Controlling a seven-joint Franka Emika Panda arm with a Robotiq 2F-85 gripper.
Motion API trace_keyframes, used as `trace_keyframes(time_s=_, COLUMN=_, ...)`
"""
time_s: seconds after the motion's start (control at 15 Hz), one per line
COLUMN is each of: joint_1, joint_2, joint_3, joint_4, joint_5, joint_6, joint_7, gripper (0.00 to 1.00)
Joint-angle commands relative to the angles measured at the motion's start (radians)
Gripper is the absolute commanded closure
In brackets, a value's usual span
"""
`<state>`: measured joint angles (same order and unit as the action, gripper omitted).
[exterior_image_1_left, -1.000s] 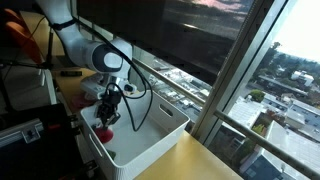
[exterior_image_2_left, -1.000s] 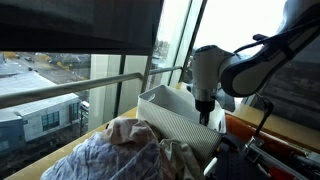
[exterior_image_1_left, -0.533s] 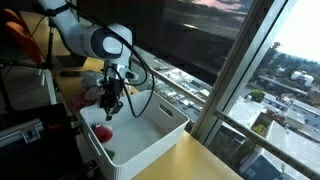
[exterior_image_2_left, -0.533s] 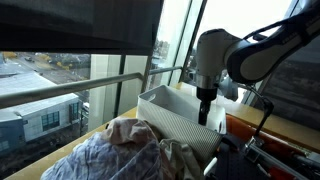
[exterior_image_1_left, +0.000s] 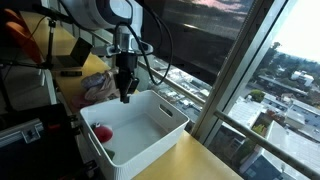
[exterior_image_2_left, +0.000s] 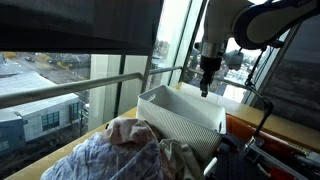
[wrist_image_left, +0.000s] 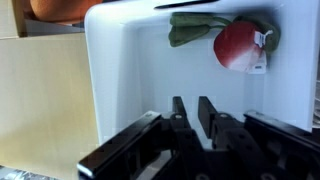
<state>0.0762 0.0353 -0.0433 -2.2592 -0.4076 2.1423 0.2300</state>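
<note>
My gripper (exterior_image_1_left: 125, 97) hangs above the far end of a white plastic bin (exterior_image_1_left: 160, 138) and also shows in the second exterior view (exterior_image_2_left: 204, 90) over the bin (exterior_image_2_left: 185, 122). Its fingers (wrist_image_left: 192, 108) are slightly open with nothing between them. In the bin lies a red round object (exterior_image_1_left: 102, 133), seen in the wrist view (wrist_image_left: 238, 45) with a white tag and a green leafy top. The gripper is well above and apart from it.
The bin stands on a light wooden table (exterior_image_1_left: 190, 160) beside a large window. A pinkish cloth (exterior_image_1_left: 97, 87) lies behind the bin. A pile of crumpled clothes (exterior_image_2_left: 130, 150) lies next to the bin. Cables and equipment stand at the table's side.
The gripper has risen out of the bin and moved toward its far end. The red object that it was next to stays lying in the bin.
</note>
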Motion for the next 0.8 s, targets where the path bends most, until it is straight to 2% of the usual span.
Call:
trace_keyframes(time_s=0.0, joint_1=-0.042, joint_2=0.06, joint_3=0.0, joint_4=-0.044, joint_5=-0.051, joint_6=0.028, joint_7=0.039, gripper=0.46)
trace_keyframes(time_s=0.4, joint_1=-0.081, joint_2=0.246, joint_3=-0.023, joint_4=-0.092, joint_5=0.001, joint_6=0.141, joint_7=0.037, gripper=0.03)
trace_keyframes(time_s=0.47, joint_1=-0.083, joint_2=0.278, joint_3=-0.027, joint_4=-0.093, joint_5=0.008, joint_6=0.161, joint_7=0.036, gripper=0.0)
trace_keyframes(time_s=0.73, joint_1=-0.087, joint_2=0.372, joint_3=-0.039, joint_4=-0.083, joint_5=0.065, joint_6=0.207, joint_7=0.008, gripper=0.0)
